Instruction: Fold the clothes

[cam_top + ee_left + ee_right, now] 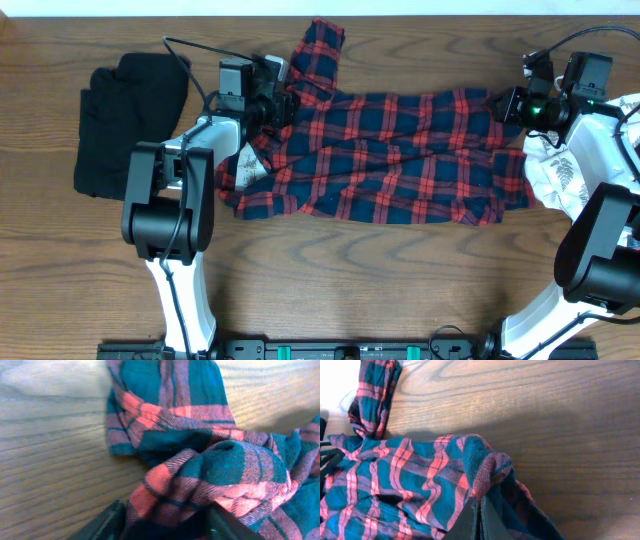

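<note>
The clothes are chiefly a red-and-navy plaid shirt, lying spread and rumpled across the middle of the table with one sleeve pointing to the far edge. My left gripper is at the shirt's left end by that sleeve. In the left wrist view a thick bunch of plaid cloth fills the gap between its fingers. My right gripper is at the shirt's right end. Its jaws are pinched together on a raised fold of the plaid cloth.
A black garment lies folded at the left side of the table. A white leaf-print garment lies at the right, under my right arm. Bare wood table runs along the front, between the two arm bases.
</note>
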Controlling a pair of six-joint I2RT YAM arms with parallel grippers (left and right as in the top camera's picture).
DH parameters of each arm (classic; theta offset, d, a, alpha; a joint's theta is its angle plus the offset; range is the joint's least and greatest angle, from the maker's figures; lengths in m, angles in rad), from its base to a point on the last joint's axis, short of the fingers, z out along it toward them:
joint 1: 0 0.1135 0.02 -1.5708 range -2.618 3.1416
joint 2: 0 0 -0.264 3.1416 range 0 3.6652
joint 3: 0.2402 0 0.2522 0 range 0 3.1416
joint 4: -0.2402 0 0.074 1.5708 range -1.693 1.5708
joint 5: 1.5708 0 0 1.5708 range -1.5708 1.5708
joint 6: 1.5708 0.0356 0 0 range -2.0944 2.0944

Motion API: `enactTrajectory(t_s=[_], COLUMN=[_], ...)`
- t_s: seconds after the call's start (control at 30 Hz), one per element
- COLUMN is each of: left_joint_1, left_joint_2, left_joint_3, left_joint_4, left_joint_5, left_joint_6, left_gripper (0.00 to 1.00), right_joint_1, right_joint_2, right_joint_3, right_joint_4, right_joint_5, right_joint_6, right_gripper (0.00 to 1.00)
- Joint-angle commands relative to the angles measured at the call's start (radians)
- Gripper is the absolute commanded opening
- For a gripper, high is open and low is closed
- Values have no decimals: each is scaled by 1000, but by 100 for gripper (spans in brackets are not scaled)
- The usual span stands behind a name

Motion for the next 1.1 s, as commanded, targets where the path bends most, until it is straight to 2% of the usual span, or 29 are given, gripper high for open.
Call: enactTrajectory(t_s=[0.0, 0.07, 0.1, 0.23, 0.43, 0.77, 1.07], left_joint_1=[1, 6, 8, 24, 45, 47, 47], left_joint_2=[43, 39, 34, -2, -94, -151, -175], left_joint_3=[4, 5, 5, 13, 13, 13, 13], left_joint_4=[0, 6, 10, 16, 8, -145, -231], left_joint_5=[-12, -11, -12, -12, -11, -1, -1], left_joint_6=[23, 21, 21, -3, -25, -59, -58], left_gripper=[39, 19, 14, 6, 6, 6, 12], right_joint_1=[-2, -2, -2, -2, -2, -2, -3], right_joint_2=[-19, -19, -19, -19, -19, -19, -19], right_joint_3=[-4, -4, -4, -4, -4, -4, -4], right_joint_4=[-6, -7, -8, -9, -10, -24, -29], right_joint_5=[-2, -2, -2, -1, -1, -1, -1], right_joint_6=[10, 10, 10, 10, 10, 10, 10], right_gripper=[3, 3, 3, 3, 3, 3, 4])
